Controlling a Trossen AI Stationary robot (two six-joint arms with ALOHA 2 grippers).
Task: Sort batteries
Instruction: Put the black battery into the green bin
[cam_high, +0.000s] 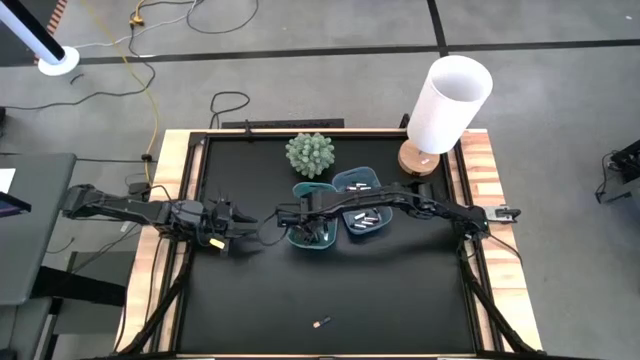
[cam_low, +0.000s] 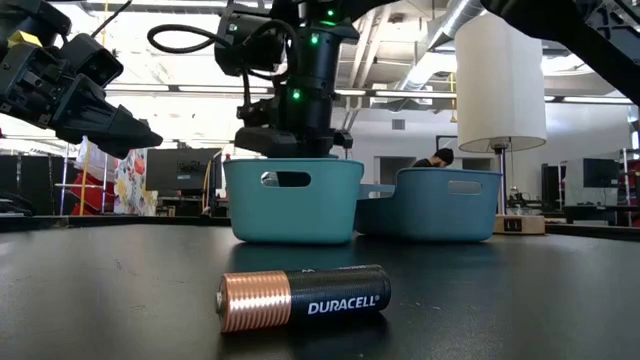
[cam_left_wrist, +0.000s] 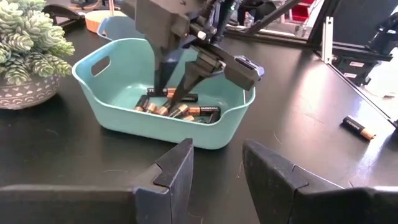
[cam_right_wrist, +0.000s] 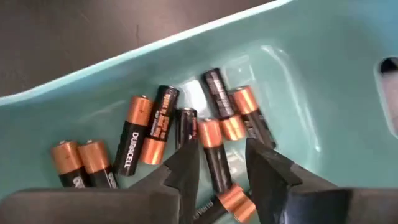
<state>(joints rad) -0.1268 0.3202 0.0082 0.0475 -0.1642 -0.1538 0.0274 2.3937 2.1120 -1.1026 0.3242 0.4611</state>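
My right gripper (cam_right_wrist: 222, 171) hangs open inside the left teal tray (cam_left_wrist: 161, 127), pointing down at several dark batteries with copper ends (cam_right_wrist: 140, 134) that lie on its floor. One of them (cam_right_wrist: 214, 155) lies between the fingertips; I see a gap on one side of it. A second teal tray (cam_high: 360, 180) to its right holds silvery batteries (cam_high: 365, 220). One dark battery (cam_low: 303, 297) lies alone on the table near the front edge. My left gripper (cam_high: 237, 222) waits open above the table, left of the trays.
A green potted plant (cam_high: 310, 154) stands just behind the trays. A white lamp on a wooden base (cam_high: 447, 105) occupies the back right corner. The black tabletop (cam_high: 400, 300) spreads in front of the trays, bare but for the lone battery.
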